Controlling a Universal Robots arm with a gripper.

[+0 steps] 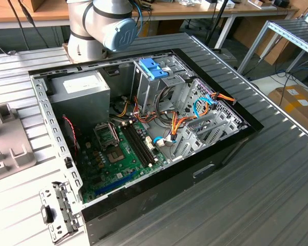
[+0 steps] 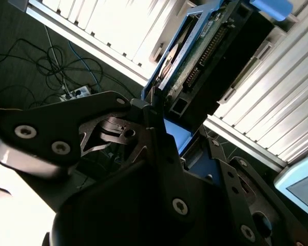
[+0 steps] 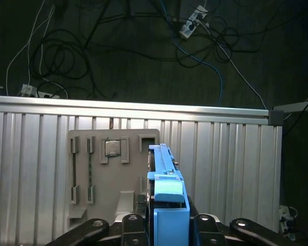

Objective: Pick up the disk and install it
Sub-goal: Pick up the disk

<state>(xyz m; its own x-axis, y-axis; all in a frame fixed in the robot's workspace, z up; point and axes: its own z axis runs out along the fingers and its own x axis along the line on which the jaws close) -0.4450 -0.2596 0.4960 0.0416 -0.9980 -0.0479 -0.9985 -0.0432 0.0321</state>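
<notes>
In both wrist views my gripper (image 3: 167, 221) is shut on the disk (image 3: 166, 177). The first wrist view shows the disk edge-on, its blue rail and tab standing up between the two black fingers (image 3: 130, 223). It hangs over the ribbed aluminium table. The second wrist view shows the gripper (image 2: 161, 120) clamped on one end of the disk (image 2: 203, 48), whose green circuit board, connector row and blue rail face the camera. In the exterior view the open computer case (image 1: 231, 148) lies on the table, with an empty metal drive cage (image 1: 205, 128) inside it.
A grey fixture tray (image 3: 113, 171) holding a processor chip and memory sticks lies on the table below the disk. Inside the case are a power-supply box (image 1: 82, 89), a motherboard (image 1: 118, 154), orange cables (image 1: 182, 120) and a blue latch (image 1: 153, 67). The arm's base (image 1: 100, 25) stands behind the case.
</notes>
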